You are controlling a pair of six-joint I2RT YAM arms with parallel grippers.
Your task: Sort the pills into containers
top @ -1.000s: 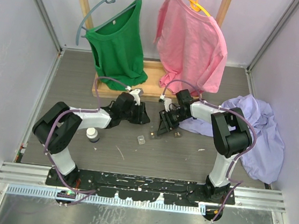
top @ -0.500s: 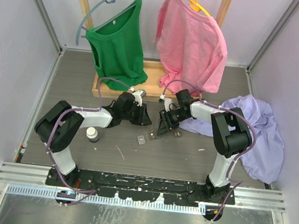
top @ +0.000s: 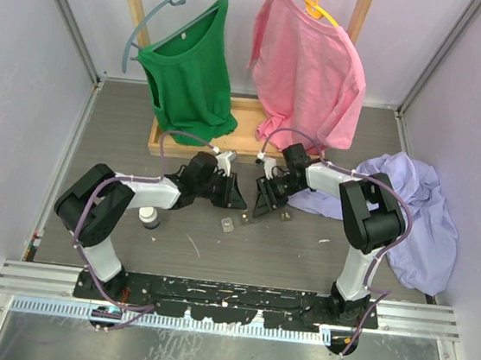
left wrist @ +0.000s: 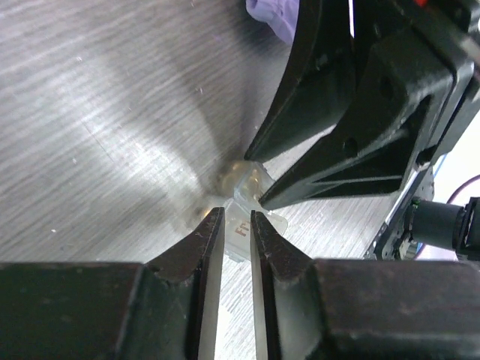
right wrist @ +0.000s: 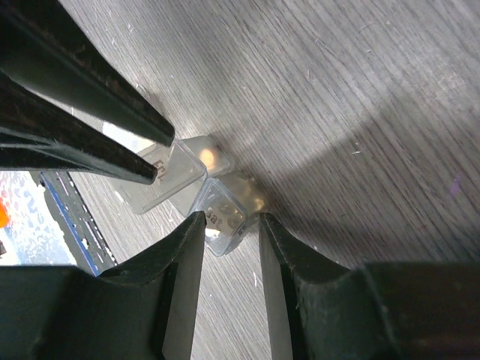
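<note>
Two joined clear plastic tubs (right wrist: 196,180) lie on the table between my grippers. One is marked "Sat" (right wrist: 223,212); the other's flap lid is marked "Fri" (left wrist: 241,226). My right gripper (right wrist: 229,219) has its fingers around the "Sat" tub. My left gripper (left wrist: 237,221) is nearly closed, its tips just above the "Fri" lid (right wrist: 159,180). A small orange-yellow pill (right wrist: 206,156) shows in the opened tub. In the top view the left gripper (top: 236,201) and right gripper (top: 259,210) nearly meet tip to tip, a tub showing between them.
Another small tub (top: 228,224) lies just in front of the grippers and one (top: 286,215) sits to their right. A white-capped bottle (top: 148,215) stands at the left. A purple cloth (top: 411,208) lies at the right. A wooden rack (top: 231,109) with green and pink shirts stands behind.
My left gripper has moved right and nearer, up to the right gripper's tips. The right arm has stayed put.
</note>
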